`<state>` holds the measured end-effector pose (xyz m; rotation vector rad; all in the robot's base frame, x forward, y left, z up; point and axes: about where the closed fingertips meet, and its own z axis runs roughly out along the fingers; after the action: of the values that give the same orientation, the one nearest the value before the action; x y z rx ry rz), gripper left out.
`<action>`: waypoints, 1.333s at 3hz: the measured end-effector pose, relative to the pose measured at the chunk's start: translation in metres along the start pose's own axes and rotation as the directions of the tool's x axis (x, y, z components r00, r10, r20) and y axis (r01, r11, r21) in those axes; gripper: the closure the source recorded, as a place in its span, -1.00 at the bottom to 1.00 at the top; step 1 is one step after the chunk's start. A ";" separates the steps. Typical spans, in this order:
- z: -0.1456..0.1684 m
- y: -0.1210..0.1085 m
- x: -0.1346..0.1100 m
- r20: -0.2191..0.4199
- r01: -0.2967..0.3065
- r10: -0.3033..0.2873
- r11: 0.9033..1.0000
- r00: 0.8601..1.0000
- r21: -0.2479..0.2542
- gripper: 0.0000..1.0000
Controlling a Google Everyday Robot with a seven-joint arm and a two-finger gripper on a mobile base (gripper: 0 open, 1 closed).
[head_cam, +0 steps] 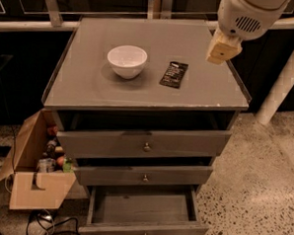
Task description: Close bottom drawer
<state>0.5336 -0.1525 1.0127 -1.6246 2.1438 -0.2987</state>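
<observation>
The grey cabinet (148,97) has three drawers. The bottom drawer (143,231) is pulled far out, its empty inside showing, with a slim front panel and a small brass knob at the frame's lower edge. The top drawer (145,145) and middle drawer (144,176) stand slightly out. My gripper (222,49) hangs under the white arm housing (248,16) at the upper right, above the right rear of the cabinet top, far above the bottom drawer.
A white bowl (126,60) and a dark flat packet (174,74) lie on the cabinet top. An open cardboard box (37,183) with bottles stands left of the drawers. Cables (45,223) lie below it. A white pole (285,72) stands at right on speckled floor.
</observation>
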 end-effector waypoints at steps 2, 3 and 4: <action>0.000 0.000 0.000 0.000 0.000 0.000 1.000 1.000 0.000 -1.00; 0.000 0.000 0.000 0.000 0.000 0.000 1.000 1.000 0.000 -0.96; 0.000 0.000 0.000 0.000 0.000 0.000 1.000 1.000 0.000 -0.51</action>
<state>0.5336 -0.1525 1.0128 -1.6245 2.1436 -0.2989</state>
